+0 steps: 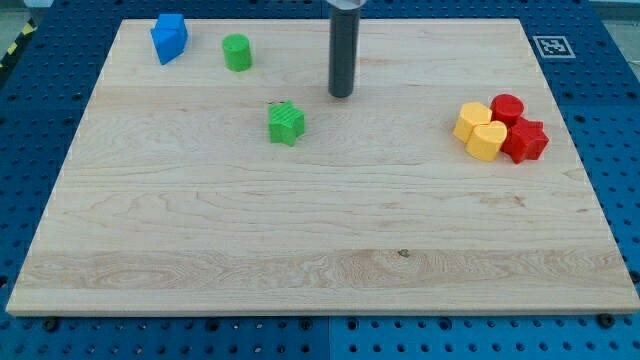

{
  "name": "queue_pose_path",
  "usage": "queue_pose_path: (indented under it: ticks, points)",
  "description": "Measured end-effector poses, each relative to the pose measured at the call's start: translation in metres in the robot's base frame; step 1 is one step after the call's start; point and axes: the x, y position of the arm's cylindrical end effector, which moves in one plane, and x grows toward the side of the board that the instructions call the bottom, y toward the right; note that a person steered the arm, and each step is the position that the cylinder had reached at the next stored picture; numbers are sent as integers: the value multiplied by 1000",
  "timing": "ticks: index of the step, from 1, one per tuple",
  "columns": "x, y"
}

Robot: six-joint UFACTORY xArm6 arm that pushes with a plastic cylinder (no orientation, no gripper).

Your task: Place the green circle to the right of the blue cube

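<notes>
My tip [341, 95] rests on the wooden board [320, 250] in its upper middle part, the dark rod rising straight up out of the view's top. It holds nothing and touches no block (being a bare rod, it has no jaws to open or close).

Nearest to my tip is the green star-shaped block [286, 123], a little toward the view's left and slightly below, close but clearly apart from the rod. Farther to the view's left of my tip, and higher toward the view's top, stands the green circle [237, 52], an upright cylinder with open board all round it. Beyond that again, still farther to the view's left and near the board's top left corner, sits the blue cube [169, 38]. So the green circle lies between my tip and the blue cube, on the cube's right side in the view, near it without touching.

Well away to the view's right of my tip, and a bit lower, four blocks huddle together touching one another: two yellow blocks [480, 130] on the near side of the cluster, whose exact shapes I cannot make out, a red cylinder [507, 106] at the cluster's top, and a red star-like block [527, 141] on its far right.

The board lies on a blue perforated table [610, 80], with a small black-and-white marker [551, 45] at the board's top right corner.
</notes>
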Motion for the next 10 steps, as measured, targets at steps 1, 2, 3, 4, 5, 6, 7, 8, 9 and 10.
queue_pose_path:
  ticks: [1, 2, 3, 4, 5, 6, 7, 8, 9, 10]
  points:
    - [-1, -44]
    - [-9, -85]
    - [-28, -107]
    - [-40, -107]
    - [-54, -120]
    - [-76, -136]
    - [-88, -132]
    - [-93, -113]
    - [-122, -125]
    - [-130, -127]
